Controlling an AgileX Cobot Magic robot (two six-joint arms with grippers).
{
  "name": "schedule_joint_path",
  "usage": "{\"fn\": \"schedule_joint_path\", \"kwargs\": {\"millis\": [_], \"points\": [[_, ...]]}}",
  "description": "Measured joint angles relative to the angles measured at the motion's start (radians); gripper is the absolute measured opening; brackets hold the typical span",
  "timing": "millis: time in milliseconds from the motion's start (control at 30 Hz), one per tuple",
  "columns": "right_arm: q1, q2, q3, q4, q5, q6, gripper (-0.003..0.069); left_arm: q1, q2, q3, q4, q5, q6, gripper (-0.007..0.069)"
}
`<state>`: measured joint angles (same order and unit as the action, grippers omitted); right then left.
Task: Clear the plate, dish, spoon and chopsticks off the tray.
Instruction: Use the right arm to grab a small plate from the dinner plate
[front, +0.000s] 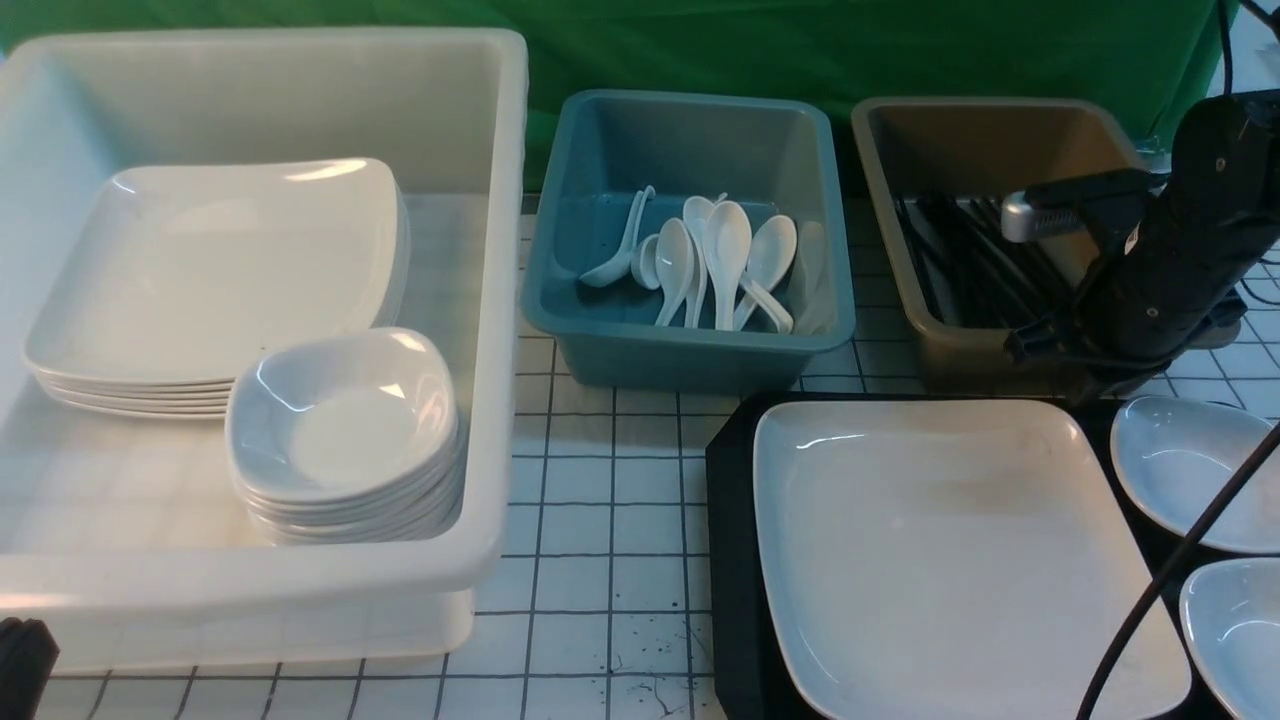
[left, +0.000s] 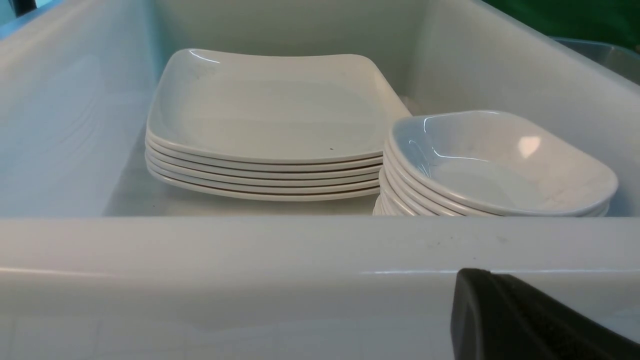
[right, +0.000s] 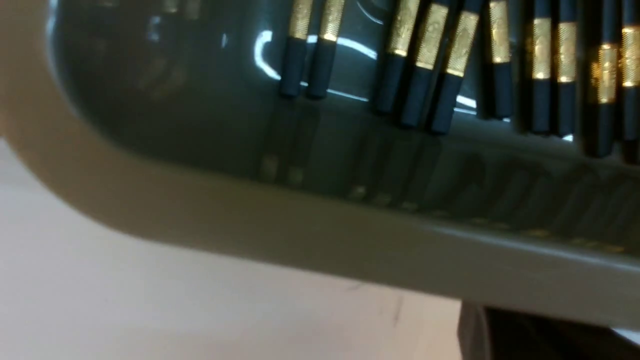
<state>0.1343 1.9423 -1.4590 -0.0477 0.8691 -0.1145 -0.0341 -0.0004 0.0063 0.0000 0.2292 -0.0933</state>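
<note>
The black tray (front: 728, 560) lies at the front right. On it rest the large white square plate (front: 950, 550) and two small white dishes (front: 1185, 470) (front: 1235, 625). No spoon or chopsticks show on the part of the tray in view. My right gripper (front: 1035, 345) (right: 500, 340) is shut and empty, low against the near wall of the brown tub (front: 935, 350) (right: 320, 240), just beyond the plate's far edge. My left gripper (front: 22, 650) (left: 480, 310) is shut and empty, outside the near wall of the white tub (front: 250, 590) (left: 250, 250).
The white tub holds a stack of square plates (front: 210, 270) (left: 270, 115) and a stack of small dishes (front: 345, 420) (left: 500, 160). A blue tub (front: 690, 345) holds several white spoons (front: 725, 250). Several black chopsticks with gold bands (front: 960, 260) (right: 450, 55) lie in the brown tub.
</note>
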Motion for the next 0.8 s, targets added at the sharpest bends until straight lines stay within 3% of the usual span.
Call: {"fn": "schedule_joint_path", "kwargs": {"millis": [467,800], "points": [[-0.002,-0.389,-0.014,0.001,0.312,-0.019,0.0001,0.000,0.000,0.000,0.005,0.000,0.000,0.0005],[-0.002,-0.735,0.202,0.003,0.315,0.004,0.0014,0.000,0.000,0.000,0.000,0.000,0.000,0.0005]]}}
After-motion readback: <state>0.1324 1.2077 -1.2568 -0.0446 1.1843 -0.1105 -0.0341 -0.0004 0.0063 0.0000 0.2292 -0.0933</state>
